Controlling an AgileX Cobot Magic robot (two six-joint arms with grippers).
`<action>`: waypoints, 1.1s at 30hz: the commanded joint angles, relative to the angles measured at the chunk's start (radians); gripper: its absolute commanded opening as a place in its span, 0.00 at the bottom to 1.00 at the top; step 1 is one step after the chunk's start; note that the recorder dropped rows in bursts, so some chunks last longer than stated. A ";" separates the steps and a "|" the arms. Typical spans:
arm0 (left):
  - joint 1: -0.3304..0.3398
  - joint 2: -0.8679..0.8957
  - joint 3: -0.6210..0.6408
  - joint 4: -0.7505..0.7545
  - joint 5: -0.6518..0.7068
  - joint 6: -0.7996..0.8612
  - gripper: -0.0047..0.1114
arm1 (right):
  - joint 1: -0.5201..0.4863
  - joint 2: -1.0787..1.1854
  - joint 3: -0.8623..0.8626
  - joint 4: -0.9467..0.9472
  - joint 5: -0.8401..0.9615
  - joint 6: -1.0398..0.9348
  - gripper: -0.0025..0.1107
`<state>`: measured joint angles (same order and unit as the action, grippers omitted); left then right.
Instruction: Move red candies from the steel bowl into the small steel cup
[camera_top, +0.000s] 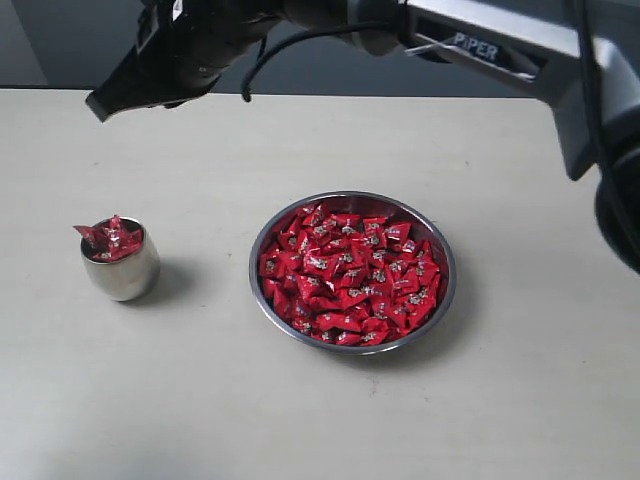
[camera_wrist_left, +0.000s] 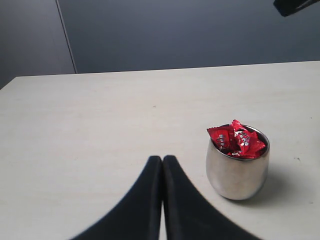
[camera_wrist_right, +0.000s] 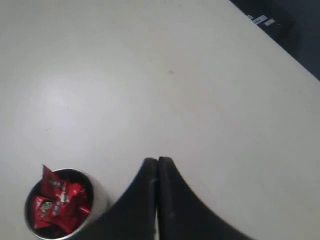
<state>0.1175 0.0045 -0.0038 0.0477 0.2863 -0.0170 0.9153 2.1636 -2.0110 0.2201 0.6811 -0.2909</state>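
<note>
a: right gripper hangs above the table near the small steel cup, where red candies heap past the rim. what could go wrong?
b: i'd guess another candy slides off that heap, or a low pass tips the cup.
a: and the jaws?
b: pressed together, empty. left gripper likewise. steel bowl sits well apart, full.

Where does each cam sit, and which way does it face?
Exterior: high, looking down on the steel bowl and cup; right arm crosses the top, right pincer upper left.
Left wrist: low over the table, facing level at the cup; shut left pincer.
Right wrist: above, facing down on the cup; shut right pincer.
Shared: all see the cup of red candies.
</note>
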 joint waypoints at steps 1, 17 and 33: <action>0.001 -0.004 0.004 -0.002 -0.002 -0.002 0.04 | -0.042 -0.077 0.123 0.016 -0.080 0.007 0.01; 0.001 -0.004 0.004 -0.002 -0.002 -0.002 0.04 | -0.170 -0.421 0.704 0.168 -0.413 -0.131 0.01; 0.001 -0.004 0.004 -0.002 -0.002 -0.002 0.04 | -0.177 -0.694 0.983 0.171 -0.571 -0.162 0.01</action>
<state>0.1175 0.0045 -0.0038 0.0477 0.2863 -0.0170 0.7439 1.5245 -1.0654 0.3865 0.1477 -0.4470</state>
